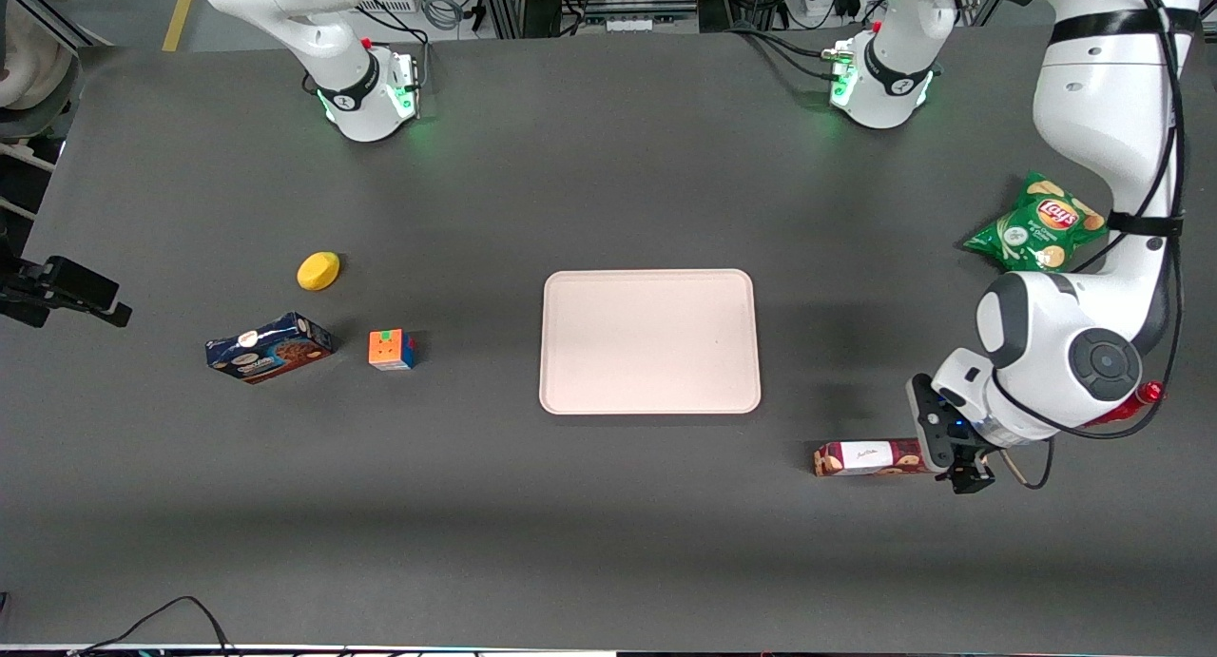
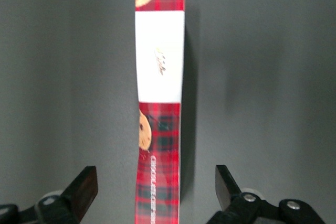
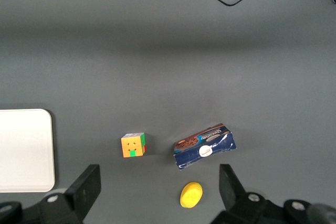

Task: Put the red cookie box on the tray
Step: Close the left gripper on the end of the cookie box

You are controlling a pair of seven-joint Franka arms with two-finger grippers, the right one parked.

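The red cookie box (image 1: pixel 867 457) lies flat on the table, nearer the front camera than the tray (image 1: pixel 650 341) and toward the working arm's end. In the left wrist view the box (image 2: pixel 159 129) shows its tartan, white label patch and cookie pictures. My left gripper (image 1: pixel 965 469) hangs over the end of the box that points away from the tray. It is open (image 2: pixel 156 184): its two fingers (image 2: pixel 84 187) stand wide apart, one on each side of the box, touching nothing. The tray holds nothing; its corner also shows in the right wrist view (image 3: pixel 23 150).
A green chips bag (image 1: pixel 1036 224) and a red bottle (image 1: pixel 1136 402), partly hidden by the arm, lie toward the working arm's end. A dark-blue cookie box (image 1: pixel 269 347), a colour cube (image 1: pixel 391 350) and a yellow object (image 1: pixel 318 270) lie toward the parked arm's end.
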